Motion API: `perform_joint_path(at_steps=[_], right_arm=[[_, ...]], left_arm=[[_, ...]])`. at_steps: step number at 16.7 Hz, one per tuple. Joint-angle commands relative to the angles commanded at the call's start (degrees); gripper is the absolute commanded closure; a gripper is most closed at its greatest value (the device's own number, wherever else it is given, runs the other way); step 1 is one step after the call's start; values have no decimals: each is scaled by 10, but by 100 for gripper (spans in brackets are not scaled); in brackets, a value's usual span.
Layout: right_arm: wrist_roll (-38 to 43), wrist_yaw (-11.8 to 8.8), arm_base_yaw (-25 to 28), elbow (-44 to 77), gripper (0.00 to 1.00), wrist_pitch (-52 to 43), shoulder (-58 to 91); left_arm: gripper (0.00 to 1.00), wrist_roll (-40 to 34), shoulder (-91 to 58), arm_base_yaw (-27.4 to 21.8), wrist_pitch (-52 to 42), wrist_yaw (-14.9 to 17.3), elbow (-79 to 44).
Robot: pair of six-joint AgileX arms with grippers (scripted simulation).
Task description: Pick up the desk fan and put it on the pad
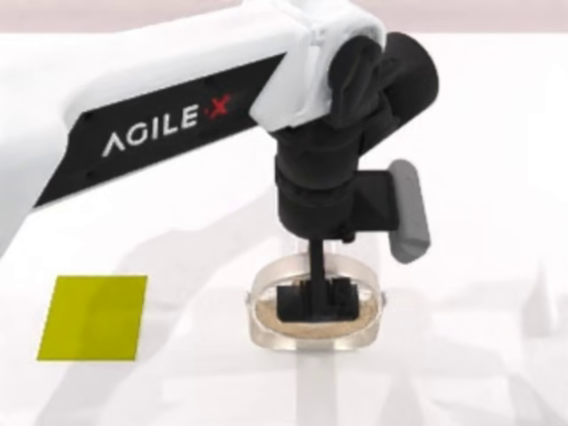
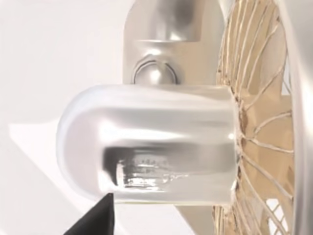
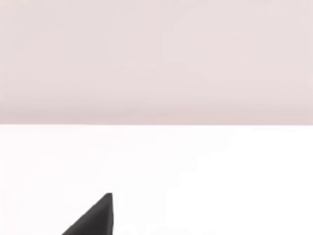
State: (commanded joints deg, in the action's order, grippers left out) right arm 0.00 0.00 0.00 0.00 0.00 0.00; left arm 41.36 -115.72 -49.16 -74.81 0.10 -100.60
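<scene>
Top view: the left gripper [image 1: 317, 300] is set down into the small round desk fan with its pale silver-grey ring housing and tan blades [image 1: 266, 321], near the middle of the white table [image 1: 497, 133]. Dark fingers are seen inside the ring, but whether they are closed on anything cannot be told. The flat olive-yellow square pad [image 1: 93, 317] lies well apart, toward the table's left side. In the left wrist view the fan's rounded silver motor housing [image 2: 146, 142] fills the frame (a dark fingertip shows at the edge). A firm hold should be confirmed before lifting; the fan should then be raised straight, carried left and lowered flat onto the pad. The right gripper [image 3: 93, 218] is parked, out of the top view.
</scene>
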Motion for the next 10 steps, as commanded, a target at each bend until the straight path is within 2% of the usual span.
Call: perform_joint_path(at_steps=[10], right_arm=[[0, 0, 0, 0, 0, 0, 0]], left_arm=[[83, 0, 0, 0, 0, 0, 0]])
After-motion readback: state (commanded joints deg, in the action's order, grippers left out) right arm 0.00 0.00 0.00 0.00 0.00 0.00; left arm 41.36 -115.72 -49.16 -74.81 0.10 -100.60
